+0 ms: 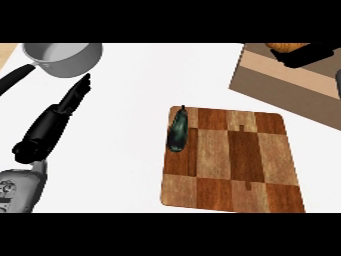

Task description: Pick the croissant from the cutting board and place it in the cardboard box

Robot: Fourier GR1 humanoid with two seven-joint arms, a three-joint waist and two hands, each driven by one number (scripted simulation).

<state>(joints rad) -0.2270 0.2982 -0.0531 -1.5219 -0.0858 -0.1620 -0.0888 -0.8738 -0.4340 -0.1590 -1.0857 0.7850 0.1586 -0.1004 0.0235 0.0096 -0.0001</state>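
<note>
At the view's upper right, the right hand [311, 54] is curled round the croissant [287, 47], apparently over the cardboard box's [276, 80] far side, well apart from the cutting board [232, 160]. The left hand [49, 127] rests with straight fingers, far off.

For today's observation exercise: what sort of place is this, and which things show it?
Probably a kitchen counter: a grey saucepan, a wooden cutting board, and a dark vegetable at the board's left edge.
</note>
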